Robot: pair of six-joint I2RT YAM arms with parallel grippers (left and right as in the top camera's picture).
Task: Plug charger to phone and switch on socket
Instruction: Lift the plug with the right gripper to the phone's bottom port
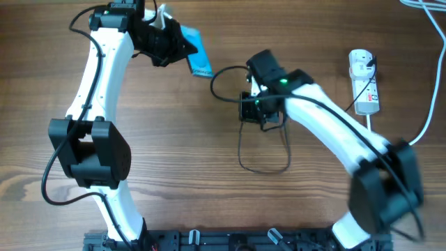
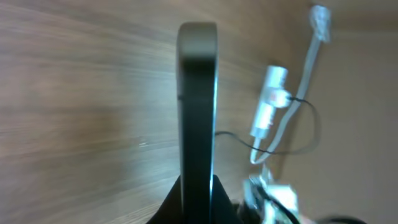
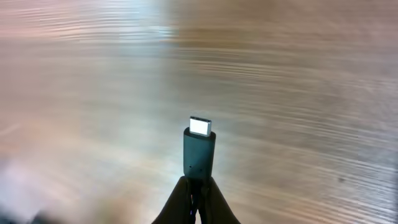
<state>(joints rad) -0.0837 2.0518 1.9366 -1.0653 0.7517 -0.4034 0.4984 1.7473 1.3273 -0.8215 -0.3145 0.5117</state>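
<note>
My left gripper (image 1: pixel 182 49) is shut on the phone (image 1: pixel 198 54), whose cyan-blue screen shows at the back left in the overhead view. In the left wrist view the phone (image 2: pixel 197 112) stands edge-on between my fingers (image 2: pixel 198 196). My right gripper (image 1: pixel 252 110) is shut on the charger's dark connector (image 3: pixel 199 149), whose metal tip points away from the fingers (image 3: pixel 198 190). The thin black charger cable (image 1: pixel 265 153) loops across the table below it. The white socket (image 1: pixel 364 80) lies at the right, with a white plug in its far end; it also shows blurred in the left wrist view (image 2: pixel 268 102).
A thick white lead (image 1: pixel 428 104) runs from the socket toward the right edge and the back right corner. The black cable loop lies between the two arms. The arms' base rail (image 1: pixel 230 240) is at the front edge.
</note>
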